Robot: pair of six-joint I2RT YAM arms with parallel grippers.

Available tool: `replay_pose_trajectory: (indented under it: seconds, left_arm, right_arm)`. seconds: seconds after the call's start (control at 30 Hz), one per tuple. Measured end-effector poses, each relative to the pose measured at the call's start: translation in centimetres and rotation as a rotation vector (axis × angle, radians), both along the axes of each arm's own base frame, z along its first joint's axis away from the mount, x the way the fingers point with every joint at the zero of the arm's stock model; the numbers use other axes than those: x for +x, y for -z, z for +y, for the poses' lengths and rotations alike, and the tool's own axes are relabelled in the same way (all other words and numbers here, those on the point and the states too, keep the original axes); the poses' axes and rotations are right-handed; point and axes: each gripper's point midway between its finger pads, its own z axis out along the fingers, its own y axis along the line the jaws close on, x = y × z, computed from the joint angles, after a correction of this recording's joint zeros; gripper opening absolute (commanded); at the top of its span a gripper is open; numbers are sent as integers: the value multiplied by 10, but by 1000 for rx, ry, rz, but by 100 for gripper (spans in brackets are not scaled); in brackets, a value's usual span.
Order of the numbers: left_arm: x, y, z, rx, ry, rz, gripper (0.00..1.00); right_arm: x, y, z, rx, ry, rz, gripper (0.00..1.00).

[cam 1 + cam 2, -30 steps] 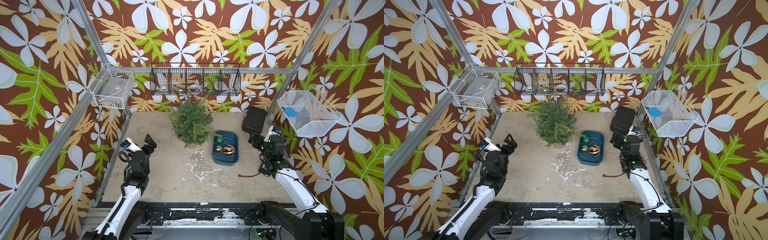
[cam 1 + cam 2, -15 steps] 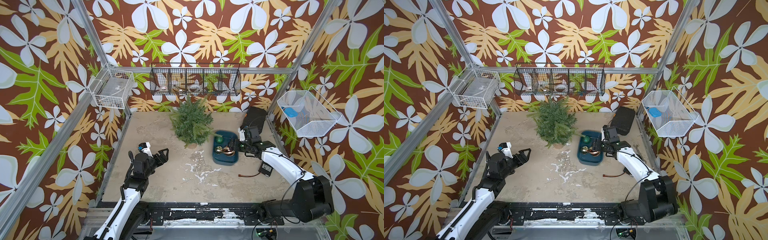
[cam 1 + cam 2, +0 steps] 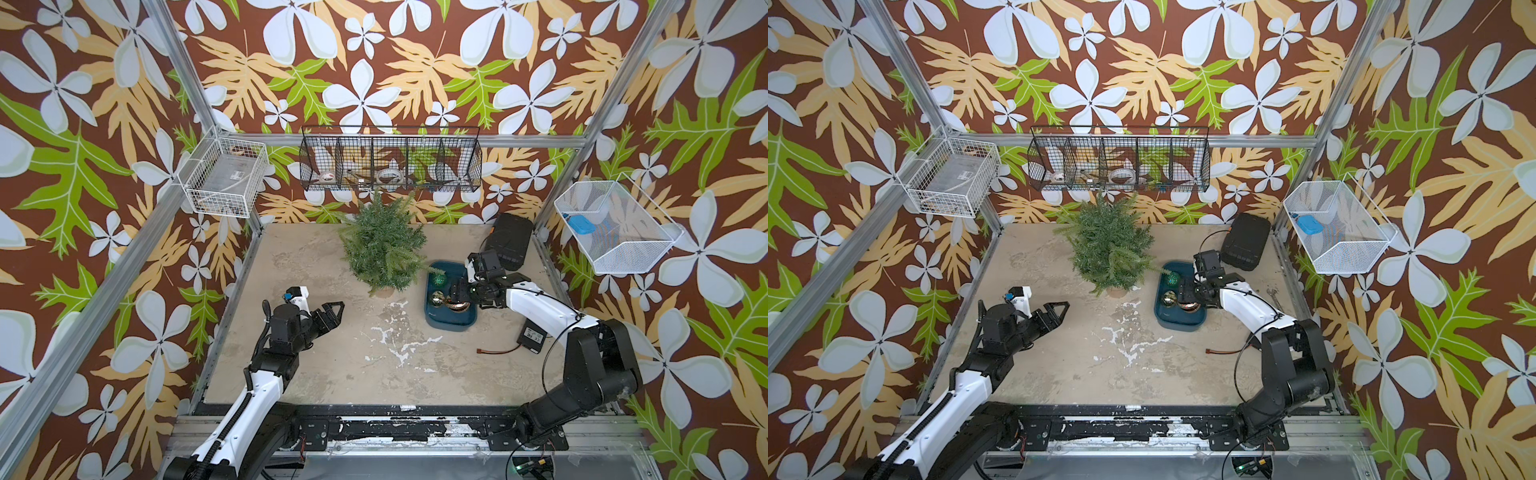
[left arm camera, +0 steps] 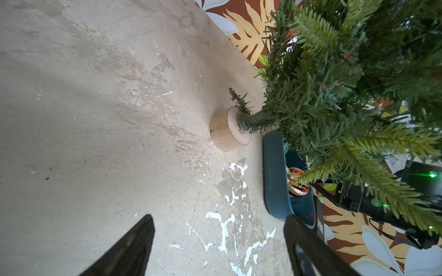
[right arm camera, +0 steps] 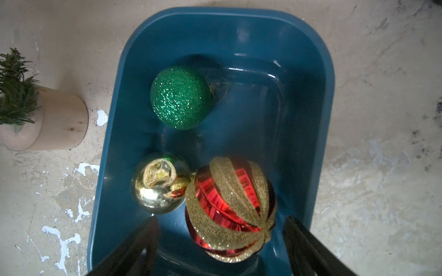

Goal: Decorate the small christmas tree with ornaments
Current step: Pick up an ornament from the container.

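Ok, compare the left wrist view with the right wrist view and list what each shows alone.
Left wrist only: the small christmas tree's full crown of branches. Right wrist only: the plain gold ball and the tray's whole inside. Both: the tan base, the blue tray and the red-and-gold striped ornament.

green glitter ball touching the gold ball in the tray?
Apart. Right wrist view shows bare blue tray between the green glitter ball and the gold ball.

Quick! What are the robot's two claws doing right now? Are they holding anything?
Left gripper: open, holding nothing.
Right gripper: open, jaws either side of the red-and-gold ornament in the blue tray, not gripping it.
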Motion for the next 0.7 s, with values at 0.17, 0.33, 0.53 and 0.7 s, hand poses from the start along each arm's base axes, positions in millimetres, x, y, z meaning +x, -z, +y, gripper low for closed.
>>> replay_pose_trajectory:
  seconds: [0.17,0.33,0.53,0.7]
  left_arm:
    - [0,-1,-1,-6,3,-4,87]
    - [0,2,-1,-12,2,7,87]
    - [0,3,-2,-16,3,10,87]
    - [-1,4,-2,-19,5,13,87]
  right_arm:
    - [-3,12,1,0,-3,26,85]
    - [-2,21,5,10,-12,36,84]
    - [4,35,9,27,0,50,86]
    - [7,47,14,36,-9,70,84]
